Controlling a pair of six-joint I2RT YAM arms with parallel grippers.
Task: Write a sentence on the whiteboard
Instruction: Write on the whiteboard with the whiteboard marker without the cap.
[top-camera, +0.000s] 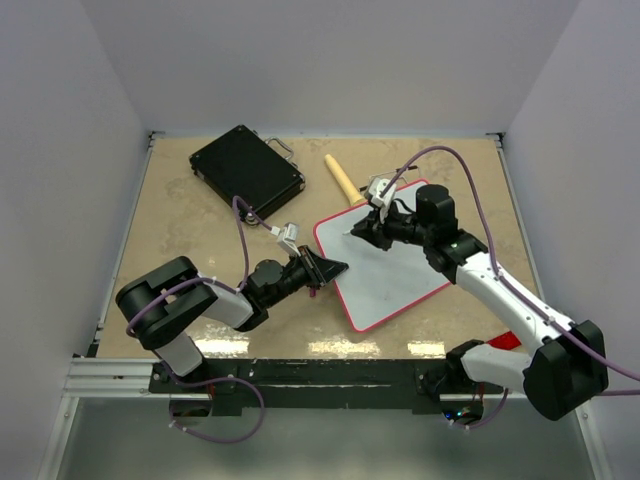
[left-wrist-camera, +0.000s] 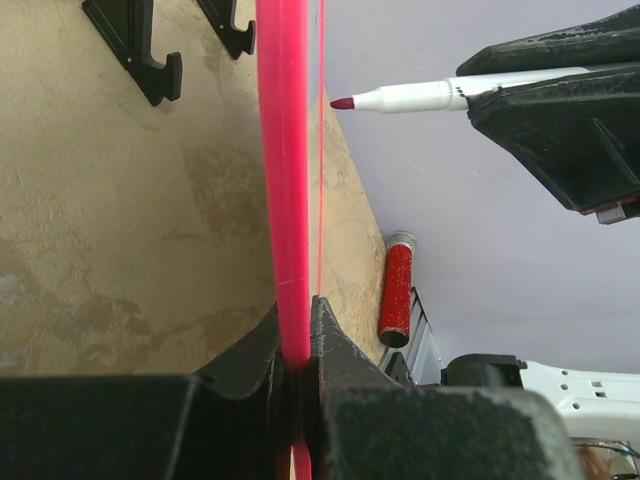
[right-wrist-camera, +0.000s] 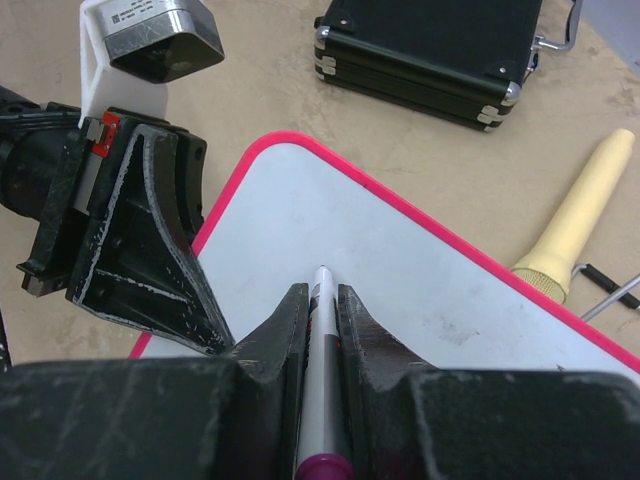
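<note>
The whiteboard (top-camera: 395, 270) lies tilted on the table, and no writing shows on its white face (right-wrist-camera: 400, 260). My left gripper (top-camera: 328, 270) is shut on the board's red-pink rim (left-wrist-camera: 290, 180) at its left edge. My right gripper (top-camera: 366, 230) is shut on a white marker (right-wrist-camera: 322, 340) with a purple end. The marker's dark pink tip (left-wrist-camera: 342, 103) points at the board's upper left part, close to the rim. I cannot tell whether it touches. The right gripper also shows in the left wrist view (left-wrist-camera: 560, 110), and the left gripper in the right wrist view (right-wrist-camera: 140, 230).
A black hard case (top-camera: 246, 170) lies at the back left and also shows in the right wrist view (right-wrist-camera: 430, 45). A cream microphone lies behind the board. A red glittery cylinder (left-wrist-camera: 398, 290) lies near the front right edge. Cables arc over both arms.
</note>
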